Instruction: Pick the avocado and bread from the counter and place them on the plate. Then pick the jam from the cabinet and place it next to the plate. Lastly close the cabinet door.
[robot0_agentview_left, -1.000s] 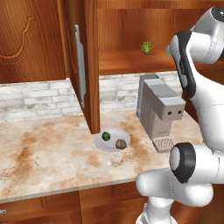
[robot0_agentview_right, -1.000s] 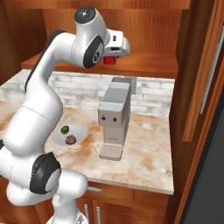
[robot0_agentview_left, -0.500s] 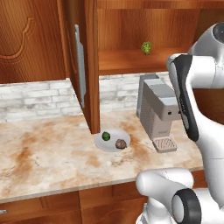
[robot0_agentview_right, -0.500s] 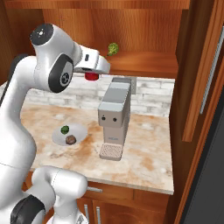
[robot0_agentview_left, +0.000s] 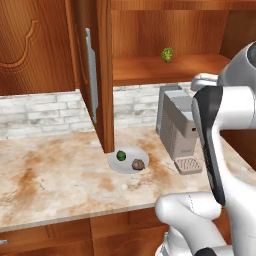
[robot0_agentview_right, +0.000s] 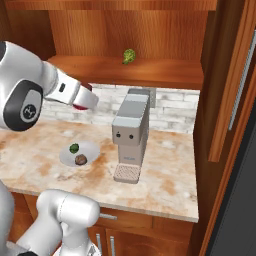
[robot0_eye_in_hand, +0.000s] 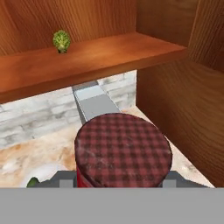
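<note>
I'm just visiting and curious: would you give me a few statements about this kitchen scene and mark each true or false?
1. The avocado and the bread both lie on the plate. True.
2. The jam stands on the cabinet shelf. False: the gripper holds it above the counter.
3. The cabinet door is closed. False: it stands open.
4. A yellow-green leafy item sits on the shelf. True.
5. The plate is right of the coffee machine in the right base view. False: it is left of it.
</note>
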